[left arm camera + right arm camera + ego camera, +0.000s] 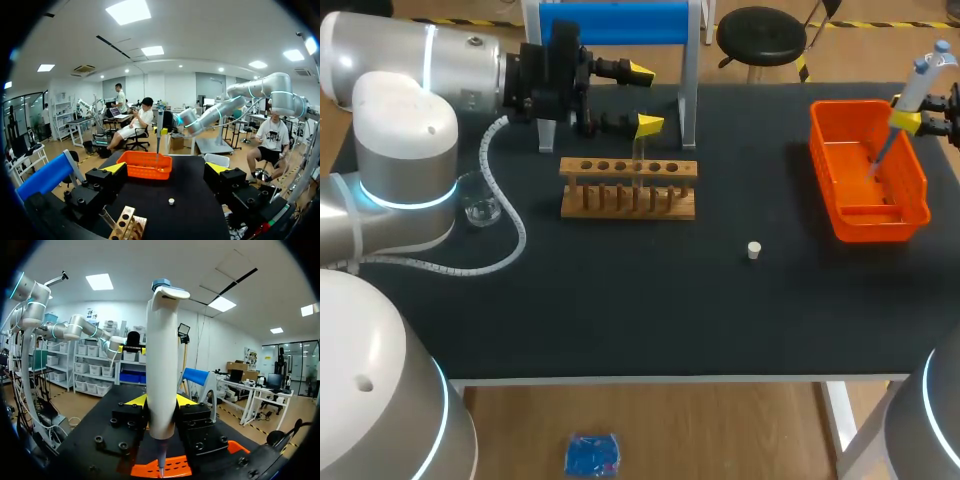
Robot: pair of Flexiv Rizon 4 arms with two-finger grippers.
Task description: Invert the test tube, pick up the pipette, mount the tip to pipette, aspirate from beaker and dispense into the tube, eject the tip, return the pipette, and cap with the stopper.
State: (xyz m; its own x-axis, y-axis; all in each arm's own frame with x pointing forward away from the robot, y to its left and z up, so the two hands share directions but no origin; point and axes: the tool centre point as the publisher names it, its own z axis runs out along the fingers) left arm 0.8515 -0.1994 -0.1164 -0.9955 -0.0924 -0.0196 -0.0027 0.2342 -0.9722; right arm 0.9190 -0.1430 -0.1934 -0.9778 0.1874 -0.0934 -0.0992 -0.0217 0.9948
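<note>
Pipette [161, 340] stands upright in the right claw [161, 401], clamped on its body, its tip over the orange bin [180, 467] just below. Judging by that, tip ejection is in hand; next, the pipette must go back to its place. Left claw [645, 98] gapes wide, empty, just above the wooden rack [628, 187] and test tube [638, 150]. Stopper [754, 250] lies on the black bench [620, 300], between both claws and well apart from each.
</note>
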